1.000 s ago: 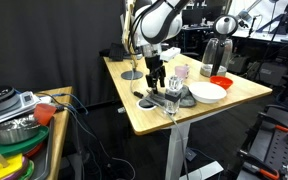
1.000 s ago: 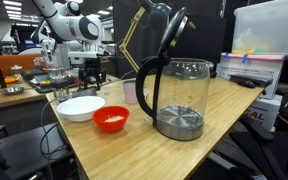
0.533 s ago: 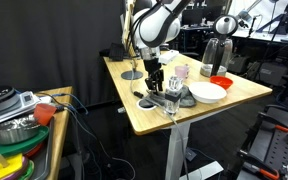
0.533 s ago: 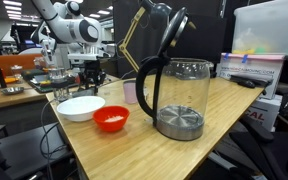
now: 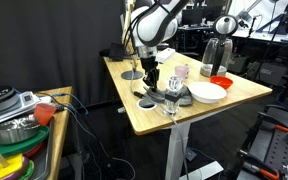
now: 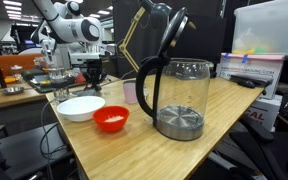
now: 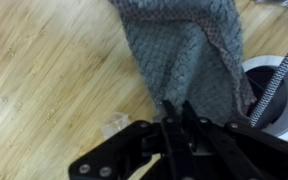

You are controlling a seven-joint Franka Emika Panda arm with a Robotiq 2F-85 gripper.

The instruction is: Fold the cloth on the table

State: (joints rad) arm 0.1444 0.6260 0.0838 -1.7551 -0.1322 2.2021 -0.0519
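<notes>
Cloth lies on the table in the wrist view, a grey knitted piece spreading away from the gripper. Its near edge narrows toward the two black fingers, which stand pressed together with that edge pinched between them. Most of the fabric rests flat on the light wood. Just beside it, at the frame's edge, sits a round white-rimmed thing that I cannot name for sure, with a thin dark line crossing over it.

In both exterior views the arm reaches down over the tabletop, and the gripper is low, at or very near the surface; the cloth itself can be made out there, on the table under the gripper. A white bowl stands near the gripper, with a red bowl just beyond it and a pink cup close by. A glass kettle stands further along the same table, well apart from the gripper. A lower wooden surface beside the table carries pots and dishes
</notes>
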